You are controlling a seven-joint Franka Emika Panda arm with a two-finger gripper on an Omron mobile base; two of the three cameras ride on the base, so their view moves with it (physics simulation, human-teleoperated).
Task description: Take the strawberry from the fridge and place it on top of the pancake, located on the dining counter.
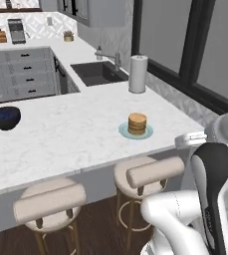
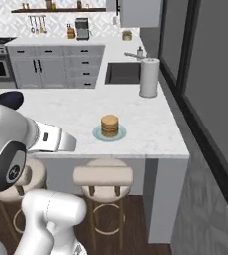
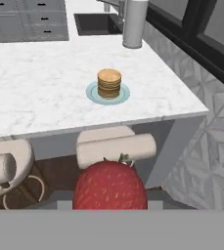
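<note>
Where the hand view cuts off at its lower edge, shows the strawberry (image 3: 110,184) with its underside lost and the gripper's finger tips hidden behind the fruit; jaws closed on the strawberry, held low and short of the dining counter (image 3: 45,97), above 1 of the stools.

Left to right in the left base view: 1 dark blue bowl (image 1: 4,117) near the counter's left edge, its contents hard to make out; 1 stack of pancake (image 1: 137,123) on 1 pale plate (image 1: 146,132), layers too small to count; 1 white paper-towel roll (image 1: 138,73) upright beyond it, beside 1 dark sink (image 1: 98,72) whose faucet is clear of the roll. Below the counter edge, 2 beige stools (image 1: 51,204), the right one partly covered by the white arm.

In the right base view, bowl only partly concealed by the arm, most of it visible at far left; left stool mostly hidden. Small items on the far back counter blurred and not identifiable.
</note>
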